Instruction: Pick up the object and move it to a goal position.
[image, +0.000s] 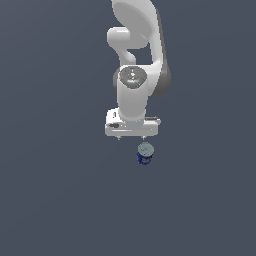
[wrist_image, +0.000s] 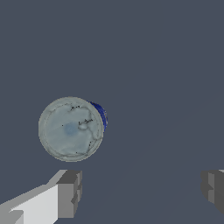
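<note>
The object (image: 145, 153) is a tiny upright can with a dark blue body and a pale grey-silver round top, standing on the flat grey ground. My gripper (image: 131, 137) hangs above it, a little toward the exterior view's left, and does not touch it. In the wrist view the object (wrist_image: 71, 129) shows from above, off to the side of one grey fingertip (wrist_image: 70, 192). The gripper (wrist_image: 142, 190) is open and wide, with nothing between its fingers. No mark for the goal position shows in either view.
The white arm (image: 134, 55) rises behind the gripper in the exterior view. Plain dark grey ground (image: 55, 190) fills everything else in view.
</note>
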